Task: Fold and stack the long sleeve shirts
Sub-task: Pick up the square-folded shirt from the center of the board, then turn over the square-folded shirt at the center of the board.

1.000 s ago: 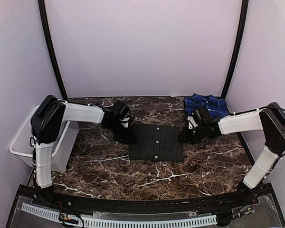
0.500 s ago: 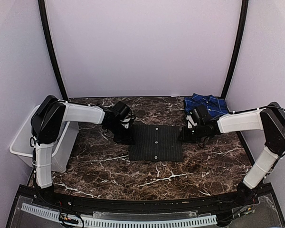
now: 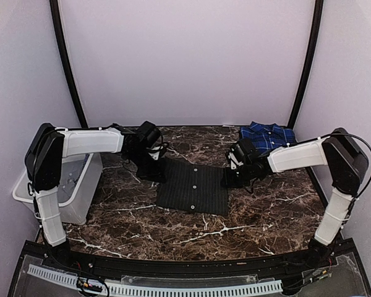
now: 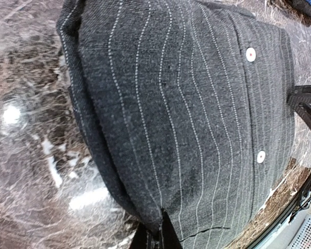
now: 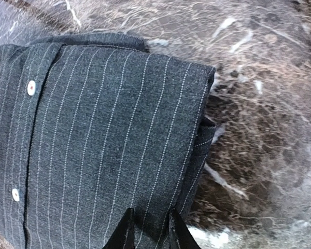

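Both jaws pinch the folded black pinstriped cloth shirt (image 3: pixel 193 185) at its 9 and 3 o'clock sides, and should move together slowly so it lies flat.

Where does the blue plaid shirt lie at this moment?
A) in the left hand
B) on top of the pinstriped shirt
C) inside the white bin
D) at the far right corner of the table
D: the blue plaid shirt lies at the table's far right corner, apart from the black pinstriped shirt.
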Robot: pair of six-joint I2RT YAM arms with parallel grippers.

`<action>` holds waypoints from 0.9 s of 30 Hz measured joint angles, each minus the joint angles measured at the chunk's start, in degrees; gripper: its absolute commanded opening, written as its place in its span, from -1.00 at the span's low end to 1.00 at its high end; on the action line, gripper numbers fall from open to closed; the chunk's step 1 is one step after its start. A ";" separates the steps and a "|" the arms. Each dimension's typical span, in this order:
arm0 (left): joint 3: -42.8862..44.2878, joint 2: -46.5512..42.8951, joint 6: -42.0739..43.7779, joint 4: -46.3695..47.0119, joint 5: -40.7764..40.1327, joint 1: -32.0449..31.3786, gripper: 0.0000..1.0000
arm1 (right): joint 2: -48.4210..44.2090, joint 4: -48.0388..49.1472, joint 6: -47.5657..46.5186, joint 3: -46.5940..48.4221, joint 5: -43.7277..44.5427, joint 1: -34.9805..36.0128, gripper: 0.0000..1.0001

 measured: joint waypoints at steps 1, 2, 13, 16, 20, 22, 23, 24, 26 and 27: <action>0.00 -0.48 0.20 -0.31 -0.11 0.13 -1.00 | 0.50 -0.02 0.00 0.35 0.22 0.33 -0.61; 0.00 -1.16 0.44 -0.83 -0.26 0.39 -1.00 | 0.79 -0.11 0.02 0.61 0.39 0.59 -0.61; 0.22 -6.03 2.84 -4.20 -0.52 1.97 -1.00 | 3.56 -1.36 0.26 4.48 2.10 3.50 -0.64; 1.22 -6.19 3.19 -4.85 -0.52 2.05 -1.00 | 5.11 -1.49 0.42 5.29 2.19 4.11 -0.66; 2.60 -6.29 3.41 -5.46 -0.52 2.10 -1.00 | 6.91 -1.53 0.48 6.23 2.19 4.79 -0.69; 3.10 -6.38 3.56 -5.66 -0.52 2.10 -1.00 | 7.48 -1.51 0.50 6.99 2.21 5.07 -0.70; 3.37 -6.40 3.58 -5.86 -0.55 2.10 -1.00 | 7.69 -1.51 0.50 7.26 2.19 5.18 -0.70; 3.63 -6.40 3.61 -5.97 -0.55 2.12 -1.00 | 7.98 -1.46 0.52 7.52 2.19 5.29 -0.70; 4.24 -6.51 3.61 -6.27 -0.59 2.32 -1.00 | 8.17 -1.38 0.55 7.78 2.19 5.44 -0.70; 4.61 -6.62 3.61 -6.47 -0.61 2.32 -1.00 | 8.28 -1.38 0.57 7.91 2.19 5.53 -0.70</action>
